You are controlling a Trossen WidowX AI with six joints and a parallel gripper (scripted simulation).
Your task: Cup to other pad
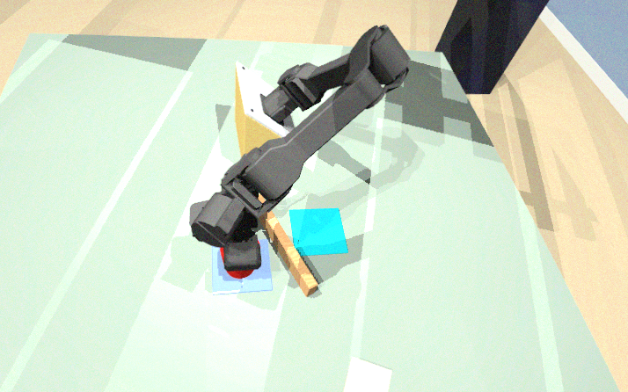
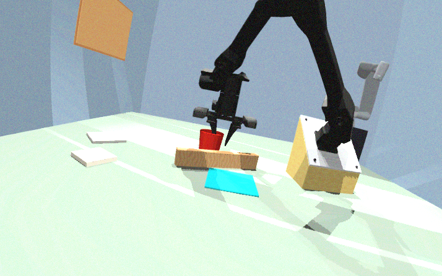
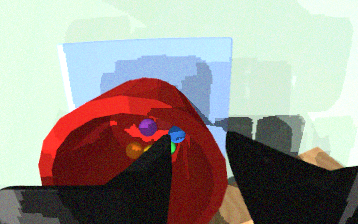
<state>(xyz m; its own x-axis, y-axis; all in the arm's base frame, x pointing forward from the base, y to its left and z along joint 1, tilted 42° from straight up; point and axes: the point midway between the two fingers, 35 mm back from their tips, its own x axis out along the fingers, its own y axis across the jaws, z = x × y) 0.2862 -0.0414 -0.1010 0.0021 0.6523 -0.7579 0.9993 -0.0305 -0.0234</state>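
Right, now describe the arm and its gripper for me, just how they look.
The arm is black to dark grey, with chunky angular links and rounded joint housings. The gripper is black too, with two tapered, pointed fingers and greyer rounded blocks beside them. No markings or cables stand out.

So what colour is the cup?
The cup is red, seen best in the wrist view.
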